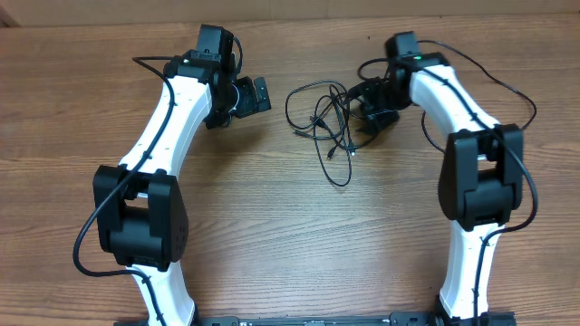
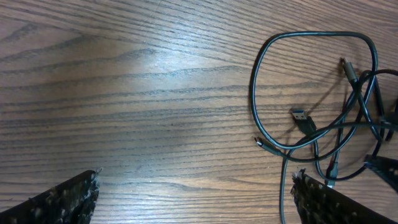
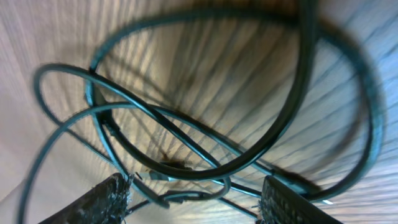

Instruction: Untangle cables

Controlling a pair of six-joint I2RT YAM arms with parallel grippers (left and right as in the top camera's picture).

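Two grippers, one knot. On the left we see the left gripper (image 1: 251,96) just beside the cables (image 1: 326,118), not touching them. Its jaws are wide, with only bare table (image 2: 155,93) between its fingers (image 2: 62,202). We read that as standby, placed clear of the heap so it can take a loop when one is free.

In the middle the cables lie on the table in a loose heap with loops crossing. A plug (image 2: 301,118) lies free inside the big left loop, and one strand trails toward the near edge. Not yet untangled, we judge, so most of the work is left.

On the right, the right gripper (image 1: 376,110) is down on the heap's right side. Its wrist view shows the jaws apart with several cords across the gap, none pinched that we can see. It is probably there to single out one strand and draw it off. The risk is catching two at once.
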